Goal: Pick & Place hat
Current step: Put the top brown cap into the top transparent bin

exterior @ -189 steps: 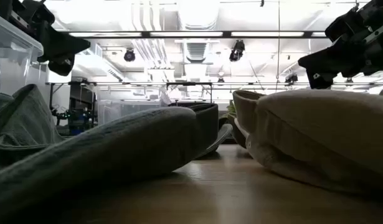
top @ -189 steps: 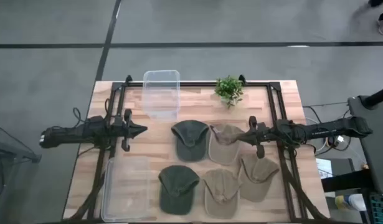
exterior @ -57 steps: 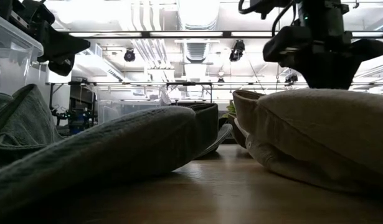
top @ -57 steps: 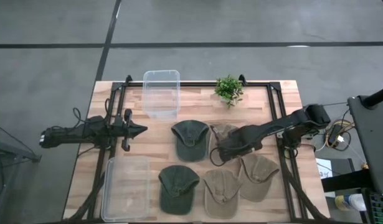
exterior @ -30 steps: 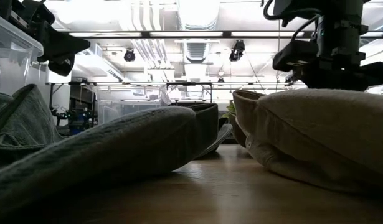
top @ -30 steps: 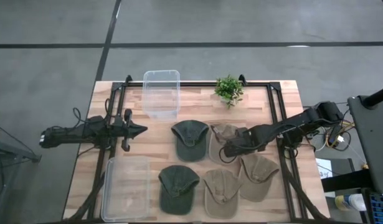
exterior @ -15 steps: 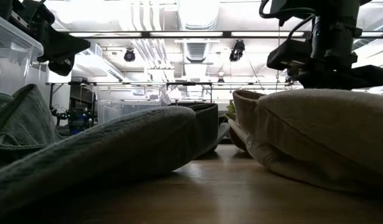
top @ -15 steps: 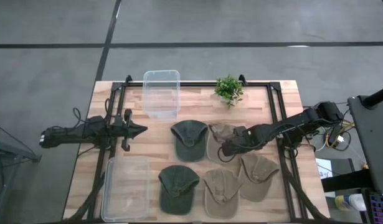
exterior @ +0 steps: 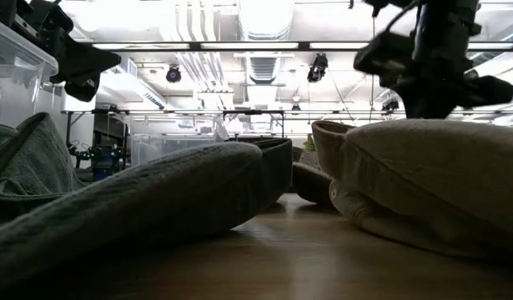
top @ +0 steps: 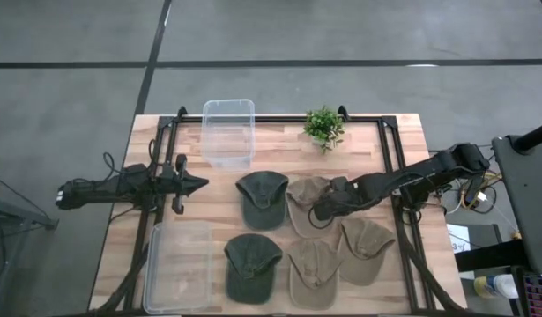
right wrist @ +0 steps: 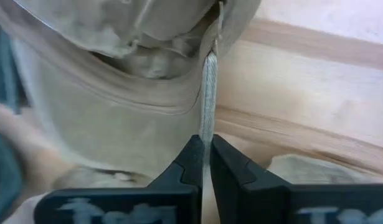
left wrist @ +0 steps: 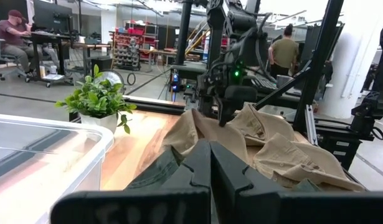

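Five caps lie on the wooden table: two green ones (top: 262,199) (top: 252,266) and three tan ones (top: 308,204) (top: 313,273) (top: 366,250). My right gripper (top: 317,210) reaches in from the table's right and is shut on the far tan cap (right wrist: 116,118), which lies beside the far green cap. This gripper also shows in the low view (exterior: 430,77) and in the left wrist view (left wrist: 225,112). My left gripper (top: 201,185) hovers at the table's left, shut and empty (left wrist: 210,163). My right gripper pinches a thin edge of the far tan cap (right wrist: 208,106) between its two fingers; whether it is the brim or a strap I cannot tell. The fingers slant down from the table's right. The edge runs straight from the fingers to the cap, whose crown lies on the table.
A clear bin (top: 228,132) stands at the far middle and another clear bin (top: 177,266) at the near left. A small potted plant (top: 323,127) stands at the far edge. Black frame rails (top: 389,150) run along both sides of the table.
My right gripper has come down and shut on the far tan cap. The cap has slid left along the table, and the far green cap beside it has shifted left as well.
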